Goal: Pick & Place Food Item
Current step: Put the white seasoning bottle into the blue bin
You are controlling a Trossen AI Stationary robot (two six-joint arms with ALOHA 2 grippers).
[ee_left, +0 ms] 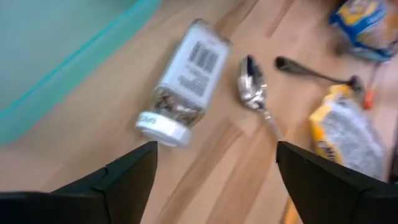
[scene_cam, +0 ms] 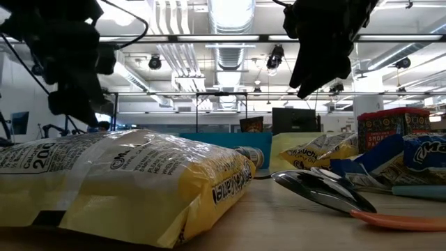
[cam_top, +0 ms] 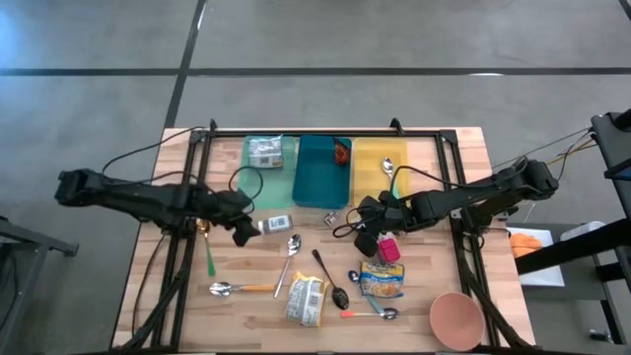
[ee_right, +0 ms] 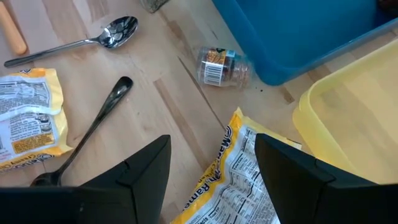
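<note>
Two dark fingers of the left end effector (ee_left: 214,155) stand spread and empty, hovering just short of a spice jar (ee_left: 183,84) that lies on its side on the bench (cam_top: 246,320), close to the near edge of the green tray (cam_top: 258,187). This looks like the approach step before a pick. The next move likely calls for lowering so the fingers straddle the jar's round body, then closing across it without rolling it.

On the right, the right end effector (ee_right: 211,149) is also spread. It hangs over a yellow ramen packet (ee_right: 239,174) lying flat on the bench and does not appear to grip it.

Counted from above:
- Three trays at the far side: green, teal (cam_top: 322,173) and yellow (cam_top: 380,187).
- Two jars: the spice jar and a smaller one (ee_right: 224,66) near the teal tray.
- At least five spoons, one black (cam_top: 330,281), one in the yellow tray.
- One pale snack bag (cam_top: 306,299) nearest the front edge.
- One pink bowl (cam_top: 456,318) at near right.
- One packet in the green tray.
</note>
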